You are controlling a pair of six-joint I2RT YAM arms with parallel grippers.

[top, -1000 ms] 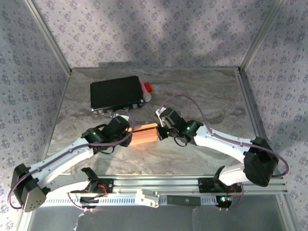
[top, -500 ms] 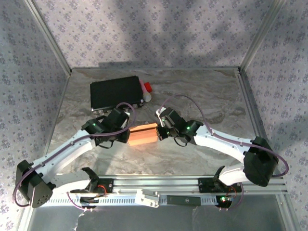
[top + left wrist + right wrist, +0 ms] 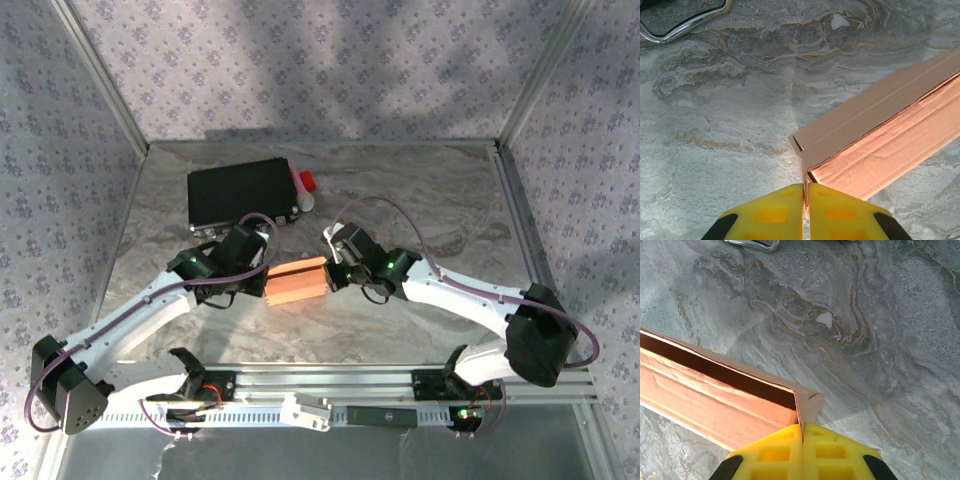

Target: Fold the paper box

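Observation:
The salmon-orange paper box (image 3: 296, 281) sits at the middle of the marble table, between both arms. My left gripper (image 3: 262, 277) is at its left end. In the left wrist view its yellow fingers (image 3: 770, 212) are shut on the thin end wall of the paper box (image 3: 880, 130). My right gripper (image 3: 334, 276) is at the right end. In the right wrist view its fingers (image 3: 832, 452) pinch the end wall of the paper box (image 3: 705, 400), whose open inside faces up.
A black flat case (image 3: 240, 193) lies at the back left, with a red and white small item (image 3: 304, 187) beside its right edge. Metal frame posts and patterned walls bound the table. Bare marble lies to the right and front.
My left gripper's jaws have closed onto the box's left end wall. The right arm and the box stay put.

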